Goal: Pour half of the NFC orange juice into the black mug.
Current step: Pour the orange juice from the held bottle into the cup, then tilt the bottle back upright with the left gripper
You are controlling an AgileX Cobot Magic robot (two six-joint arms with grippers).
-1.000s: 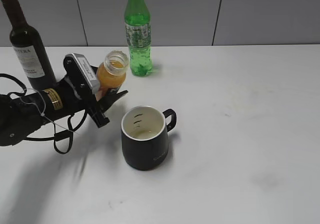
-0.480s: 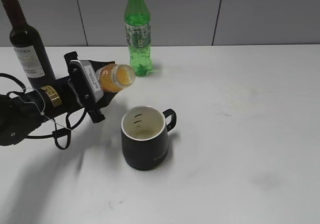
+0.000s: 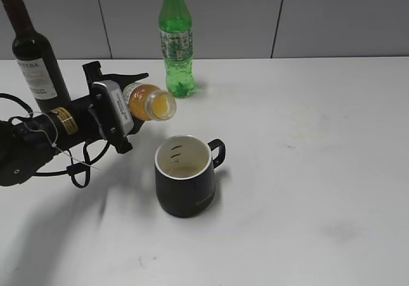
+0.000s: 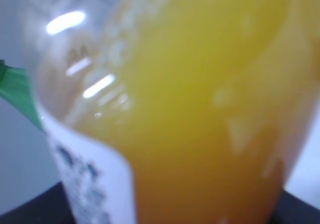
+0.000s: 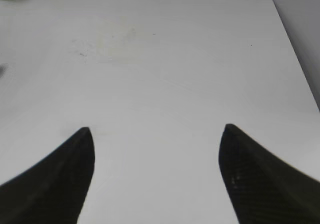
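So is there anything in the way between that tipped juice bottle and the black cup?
Nothing visible. The NFC orange juice, held in the left gripper, is tipped with its mouth up and left of the black mug; only open air lies between them.

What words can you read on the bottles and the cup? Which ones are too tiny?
Wine bottle: white label, letters ending in "ERA"; the rest is too small.
Green soda bottle: label print too small to read.
NFC orange juice in the left gripper: label print blurred in both views.
Black mug: faint lettering low on its side, unreadable.
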